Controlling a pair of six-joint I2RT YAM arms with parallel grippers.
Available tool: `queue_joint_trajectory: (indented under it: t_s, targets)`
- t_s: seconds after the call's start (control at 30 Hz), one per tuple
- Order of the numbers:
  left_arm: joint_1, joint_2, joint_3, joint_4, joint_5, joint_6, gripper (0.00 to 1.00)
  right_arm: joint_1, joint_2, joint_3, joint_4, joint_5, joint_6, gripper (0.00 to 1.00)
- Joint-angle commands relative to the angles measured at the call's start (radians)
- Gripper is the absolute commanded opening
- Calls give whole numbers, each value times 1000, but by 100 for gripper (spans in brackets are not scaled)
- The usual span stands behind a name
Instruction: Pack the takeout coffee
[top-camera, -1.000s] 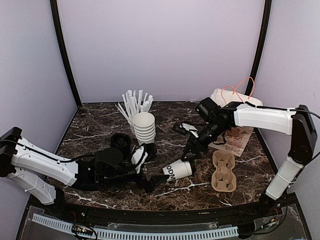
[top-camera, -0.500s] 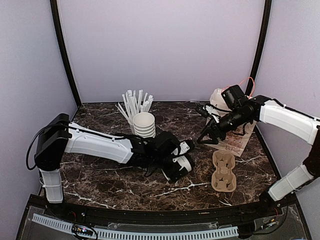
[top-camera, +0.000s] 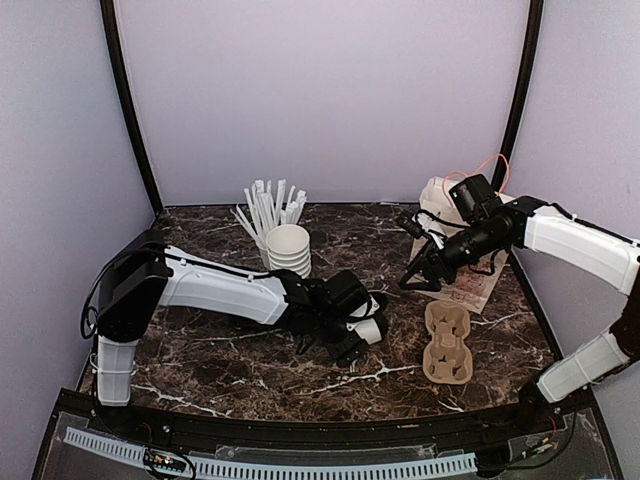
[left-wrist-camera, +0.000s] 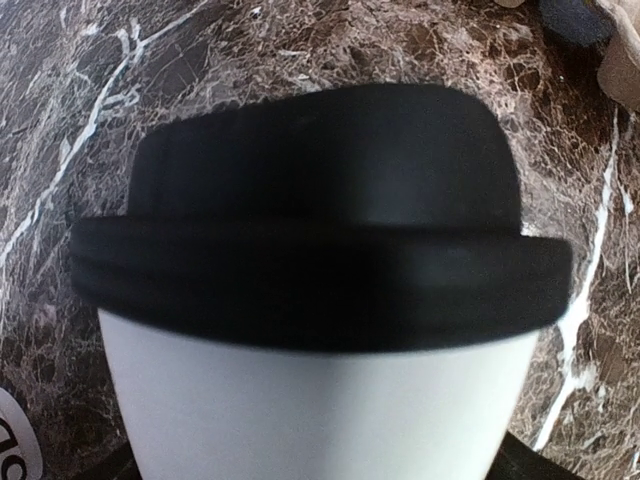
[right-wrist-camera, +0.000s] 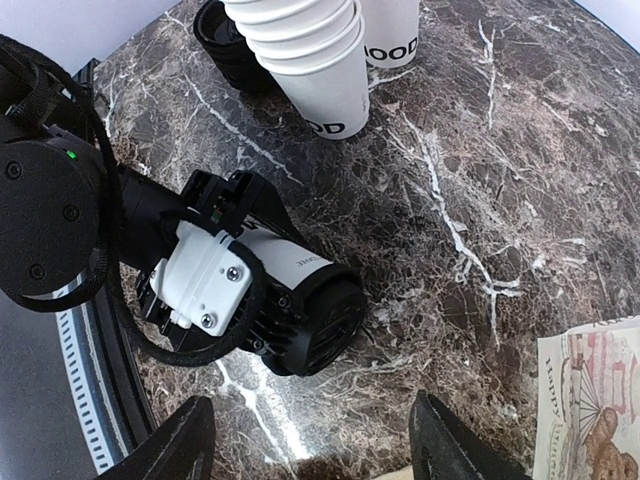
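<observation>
The takeout coffee (top-camera: 373, 331), a white paper cup with a black lid, lies on its side on the marble table at the centre. My left gripper (top-camera: 356, 330) is closing around its body. In the left wrist view the cup's white wall (left-wrist-camera: 320, 400) and black lid (left-wrist-camera: 320, 240) fill the frame. The right wrist view shows the cup (right-wrist-camera: 300, 268) between the left gripper's fingers, lid toward the right. My right gripper (top-camera: 415, 276) hovers open and empty to the cup's right; its fingertips (right-wrist-camera: 190, 440) frame the bottom of its view.
A brown cardboard cup carrier (top-camera: 447, 343) lies at the front right. A printed paper bag (top-camera: 472, 272) lies behind it under the right arm. A stack of lidless cups (top-camera: 289, 250) and a cup of straws (top-camera: 266, 212) stand behind the left arm.
The left arm came down and began closing on the lying cup. The right gripper drew back from the cup, right and toward the bag.
</observation>
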Motion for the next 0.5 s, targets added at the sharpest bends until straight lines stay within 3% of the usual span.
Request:
queue_joint_trajectory:
  t_s: [0.0,0.2,0.37,0.47]
  targets:
    - [5,-61,-26,-17,3,-22,85,-6,-10,-12,39,-4,15,68]
    - [5,-211,-238,233,9,-45,78,-7,-9,-1,20,-23,5,68]
    - [5,-324,-430,572,73,-88,77,4,11,15,-70,-141,-85,68]
    - [5,-347,-505,740,98,-114,77,48,13,21,-89,-126,-114,69]
